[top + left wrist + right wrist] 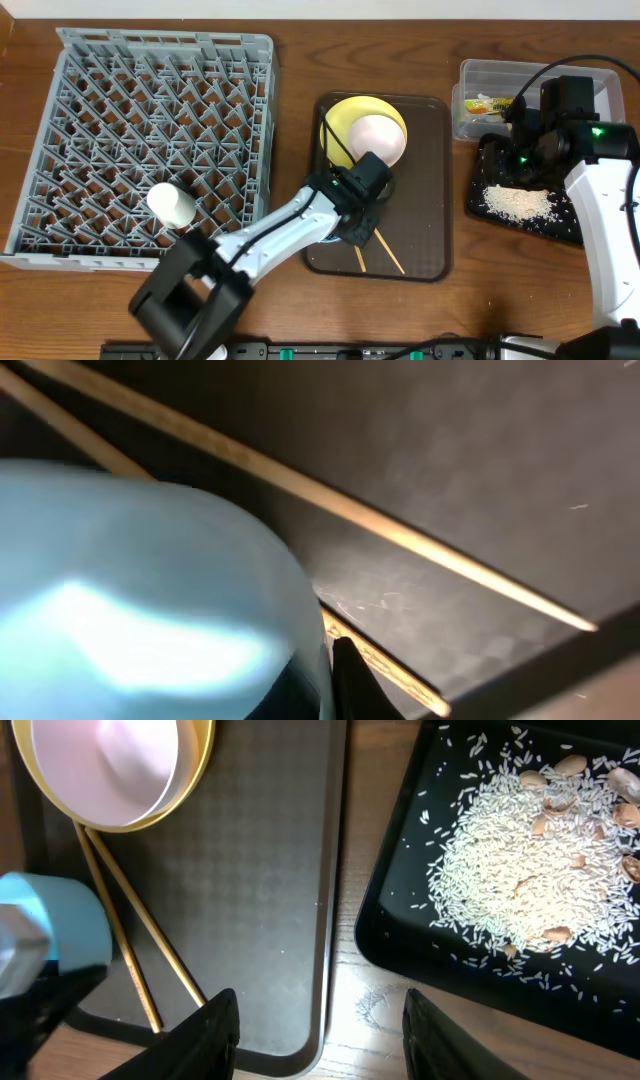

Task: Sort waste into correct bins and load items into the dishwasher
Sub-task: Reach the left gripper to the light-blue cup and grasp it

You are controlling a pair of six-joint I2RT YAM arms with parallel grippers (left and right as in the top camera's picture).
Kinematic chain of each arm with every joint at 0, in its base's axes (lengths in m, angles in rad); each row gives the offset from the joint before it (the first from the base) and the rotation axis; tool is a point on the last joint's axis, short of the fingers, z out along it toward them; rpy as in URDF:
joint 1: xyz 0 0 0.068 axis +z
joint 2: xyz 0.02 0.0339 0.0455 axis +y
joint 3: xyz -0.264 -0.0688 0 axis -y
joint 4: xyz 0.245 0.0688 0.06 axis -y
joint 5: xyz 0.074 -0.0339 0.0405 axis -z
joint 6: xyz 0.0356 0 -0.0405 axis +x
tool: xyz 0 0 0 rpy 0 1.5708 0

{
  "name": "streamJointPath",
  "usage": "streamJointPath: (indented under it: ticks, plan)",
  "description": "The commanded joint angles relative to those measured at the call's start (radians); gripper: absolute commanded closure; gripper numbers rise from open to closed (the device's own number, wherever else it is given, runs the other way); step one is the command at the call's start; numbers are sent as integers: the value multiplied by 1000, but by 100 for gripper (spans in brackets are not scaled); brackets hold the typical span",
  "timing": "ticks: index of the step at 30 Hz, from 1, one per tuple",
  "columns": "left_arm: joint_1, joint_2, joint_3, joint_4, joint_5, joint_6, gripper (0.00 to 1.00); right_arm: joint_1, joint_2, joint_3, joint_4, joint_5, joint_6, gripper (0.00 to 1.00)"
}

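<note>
Over on the left side of the counter (pixel 300 60), the grey dish rack (pixel 140 140) is taking up the most room of anything I am looking at. At the middle, the brown serving tray (pixel 430 180) is lying with my left arm (pixel 280 225) reaching across its near half. Further right, my right arm (pixel 600 200) is hovering over the gap between that serving tray and the black tray (pixel 400 900) of rice (pixel 520 850), with its jaws standing wide and empty.

On the serving tray's far half, the yellow plate (pixel 340 115) is carrying the white bowl (pixel 375 140). The light blue cup (pixel 120 610) is sitting right at the left jaws. It is filling the left wrist view and staying hidden under the wrist from above. I cannot tell whether those jaws are gripping it or only standing around it.

The rack is lying to the left of the cup, so I am judging the left arm the nearer one for the carry. The chopsticks (pixel 400 535) are lying on the serving tray just beside the cup, their long axis slanting from the plate toward the tray's near edge.
</note>
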Motion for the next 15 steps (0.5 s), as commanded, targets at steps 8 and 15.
streamJointPath:
  ticks: [8, 15]
  plan:
    - [233, -352, 89, -70, 20, 51, 92, -3, -14, 4, -5, 2, 9, 50]
    - [576, -435, 89, -73, 367, 93, 92, -3, -14, 4, -6, 2, 9, 50]
